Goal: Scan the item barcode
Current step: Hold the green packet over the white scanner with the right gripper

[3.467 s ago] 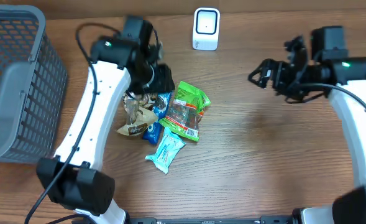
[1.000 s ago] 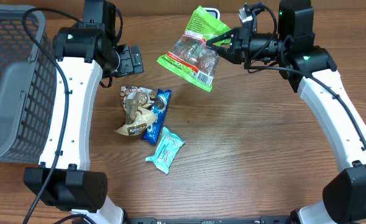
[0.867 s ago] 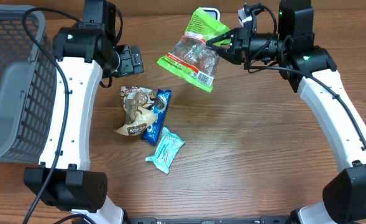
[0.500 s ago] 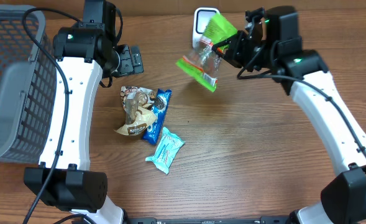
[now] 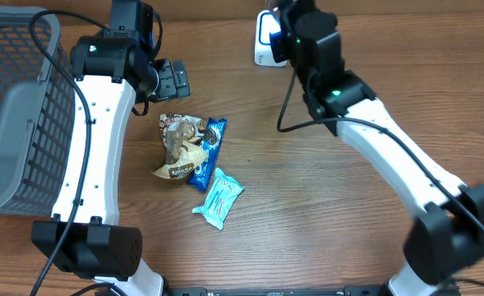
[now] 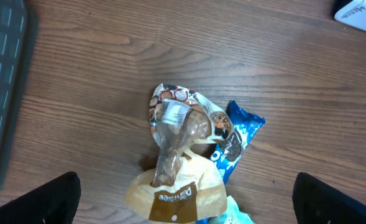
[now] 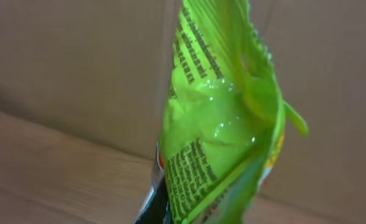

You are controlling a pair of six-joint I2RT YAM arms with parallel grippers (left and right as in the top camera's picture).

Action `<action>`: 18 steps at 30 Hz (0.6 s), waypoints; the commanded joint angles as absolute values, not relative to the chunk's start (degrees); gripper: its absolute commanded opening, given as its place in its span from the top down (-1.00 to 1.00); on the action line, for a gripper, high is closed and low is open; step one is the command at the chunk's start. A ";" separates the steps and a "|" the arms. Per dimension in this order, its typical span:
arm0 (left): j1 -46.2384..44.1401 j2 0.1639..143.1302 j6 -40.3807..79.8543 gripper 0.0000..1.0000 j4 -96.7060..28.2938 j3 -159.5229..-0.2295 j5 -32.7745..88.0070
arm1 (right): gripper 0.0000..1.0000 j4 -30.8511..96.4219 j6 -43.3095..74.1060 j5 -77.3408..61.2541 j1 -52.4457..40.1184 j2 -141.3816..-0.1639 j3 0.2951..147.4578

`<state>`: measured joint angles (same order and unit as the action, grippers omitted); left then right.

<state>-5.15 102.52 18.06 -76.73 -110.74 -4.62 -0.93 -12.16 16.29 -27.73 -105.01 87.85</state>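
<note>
Pinching the crinkly green plastic snack packet [image 7: 220,137], the right gripper [image 5: 284,16] has swung to the small white scanner [image 5: 263,39], likely presenting the barcode; the left gripper [image 5: 172,80] is spread.

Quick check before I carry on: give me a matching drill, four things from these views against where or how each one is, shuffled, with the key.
1 green packet
2 grey basket
3 teal wrapper
4 left claw

A open, holding nothing
B lying flat, nearest the table's front
C held up off the table
D at the table's left edge

Pairs: 1-C, 2-D, 3-B, 4-A
</note>
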 commanded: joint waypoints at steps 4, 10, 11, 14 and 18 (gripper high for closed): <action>-5.21 102.00 18.24 -0.99 -76.64 -111.70 -5.08 | 0.92 -20.51 -29.76 20.97 -27.57 -115.81 88.99; -5.21 102.00 18.24 -1.00 -76.62 -111.70 -5.06 | 0.92 -37.28 -39.66 16.78 -27.57 -125.16 88.99; -5.21 102.00 18.24 -1.00 -76.62 -111.70 -5.08 | 0.92 -39.53 -41.85 15.64 -27.57 -126.67 88.99; -5.21 102.00 18.24 -0.99 -76.62 -111.70 -5.06 | 0.92 -42.41 -46.98 11.40 -27.57 -129.05 88.99; -5.21 102.00 18.24 -0.99 -76.64 -111.70 -5.06 | 0.92 -46.26 -48.03 7.46 -27.42 -130.02 88.99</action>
<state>-5.15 102.52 18.06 -76.75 -110.74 -4.62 -42.92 -44.97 11.64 -27.75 -130.69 87.72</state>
